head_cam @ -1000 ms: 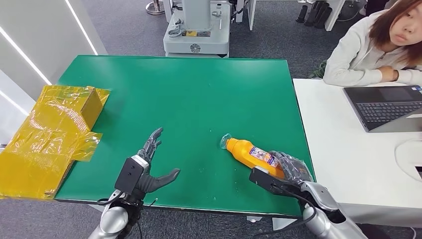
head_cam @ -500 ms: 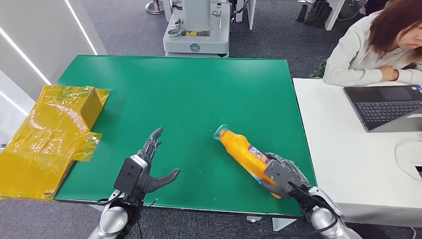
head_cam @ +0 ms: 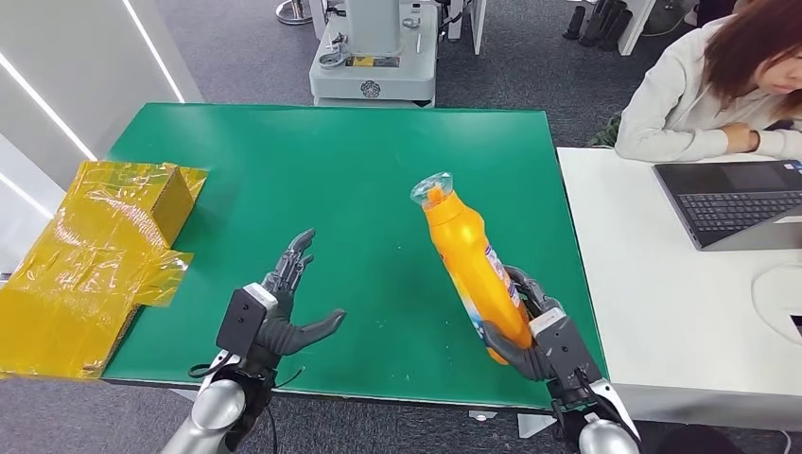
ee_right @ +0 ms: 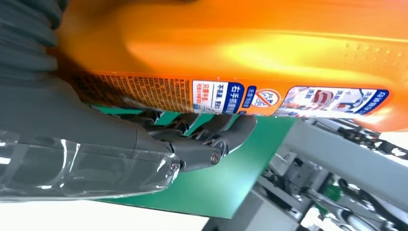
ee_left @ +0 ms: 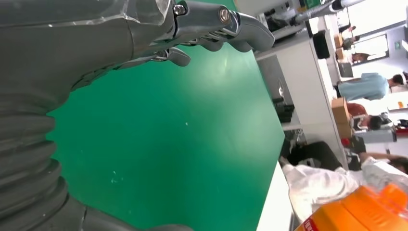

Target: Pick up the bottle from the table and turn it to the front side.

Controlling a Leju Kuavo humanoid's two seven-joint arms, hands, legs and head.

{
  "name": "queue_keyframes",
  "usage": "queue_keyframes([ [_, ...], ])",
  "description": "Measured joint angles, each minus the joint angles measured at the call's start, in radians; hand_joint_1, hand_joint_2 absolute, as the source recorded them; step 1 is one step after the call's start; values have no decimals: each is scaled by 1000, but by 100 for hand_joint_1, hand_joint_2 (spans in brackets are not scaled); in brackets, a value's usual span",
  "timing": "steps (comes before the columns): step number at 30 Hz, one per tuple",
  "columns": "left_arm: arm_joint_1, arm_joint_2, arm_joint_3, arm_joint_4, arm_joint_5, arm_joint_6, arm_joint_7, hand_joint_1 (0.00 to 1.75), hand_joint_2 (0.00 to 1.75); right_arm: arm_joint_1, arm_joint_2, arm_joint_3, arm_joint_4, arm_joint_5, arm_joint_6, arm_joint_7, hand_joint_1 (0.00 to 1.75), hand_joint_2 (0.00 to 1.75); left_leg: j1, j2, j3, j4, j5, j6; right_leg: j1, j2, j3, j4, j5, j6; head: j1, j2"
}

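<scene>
My right hand [head_cam: 544, 336] grips the lower body of an orange bottle [head_cam: 470, 270] and holds it lifted off the green table [head_cam: 359, 170], tilted with its clear cap [head_cam: 431, 190] up and away from me. In the right wrist view the bottle [ee_right: 231, 53] lies across the fingers [ee_right: 202, 139], its printed label [ee_right: 231, 94] showing. My left hand [head_cam: 276, 317] hovers over the table's near left part, fingers spread, holding nothing. The left wrist view catches the bottle's capped top [ee_left: 365, 211] beyond the fingers [ee_left: 216, 24].
A yellow taped cardboard box [head_cam: 95, 251] overhangs the table's left edge. To the right stands a white desk [head_cam: 662, 284] with a laptop [head_cam: 738, 203], and a person [head_cam: 719, 85] leans on it. A grey machine base [head_cam: 375, 57] stands behind the table.
The right hand has raised the bottle from lying on the table to a steep tilt, cap swinging up and away. The left hand has barely moved.
</scene>
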Motion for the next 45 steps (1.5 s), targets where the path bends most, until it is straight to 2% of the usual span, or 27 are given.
queue_keyframes([
  [9, -109, 2, -10, 16, 95, -145, 60, 0, 175, -2, 16, 33, -34, 159, 22, -33, 175, 175, 0, 0, 0, 0, 1, -1, 0, 0, 0, 1, 0, 0, 0, 0],
  [17, -201, 7, -10, 24, 235, -266, 166, 0, 175, -57, 19, 128, -14, 279, 63, -35, 175, 175, 0, 0, 0, 0, 1, -1, 0, 0, -1, 2, 0, 0, 0, 0],
  [26, -204, 20, -10, 24, 416, -338, 257, 0, 175, -74, 22, 191, 21, 368, 39, -11, 175, 175, 0, 0, -1, 0, 1, -1, 0, 0, -2, 2, 0, 0, 0, 0],
  [36, -171, 32, -10, -2, 463, -373, 270, 0, 175, -44, 29, 176, 24, 373, -51, -8, 175, 175, 0, 0, -2, 0, 1, -1, 0, 0, -2, 2, 0, 0, 0, 0],
  [45, -194, 12, -22, -28, 445, -363, 270, 0, 175, -40, 97, 122, 26, 291, -162, -56, 175, 175, 0, 0, -2, 0, 1, -2, 0, 0, -3, 2, 0, 0, 0, 0],
])
